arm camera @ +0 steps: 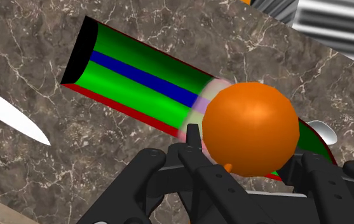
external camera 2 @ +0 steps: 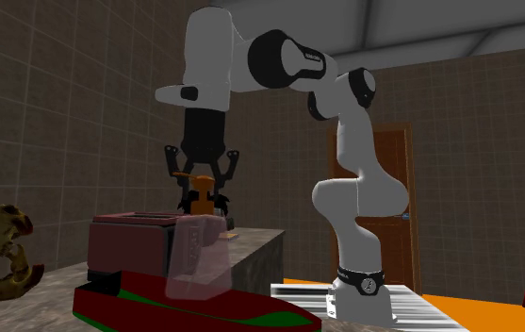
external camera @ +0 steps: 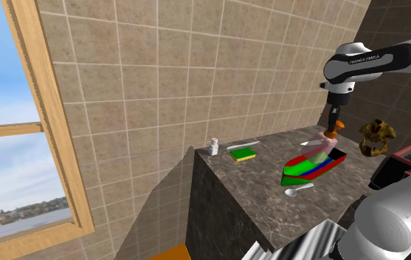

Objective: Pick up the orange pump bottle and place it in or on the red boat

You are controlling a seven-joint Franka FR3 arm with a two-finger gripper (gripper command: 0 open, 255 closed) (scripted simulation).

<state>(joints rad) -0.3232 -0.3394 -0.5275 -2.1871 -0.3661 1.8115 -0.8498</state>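
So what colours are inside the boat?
The boat is green inside, with a blue stripe down the middle and red edges; the wrist view shows it best.

In the wrist view the orange round-topped pump bottle [arm camera: 250,127] hides the middle of the red boat with green-and-blue striped deck [arm camera: 137,79], whose hull the second exterior view's bottom edge cuts off.

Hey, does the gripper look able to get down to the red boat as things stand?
Likely yes: the gripper, shut on the orange pump bottle, hangs right above the red boat, with nothing between them but the bottle.
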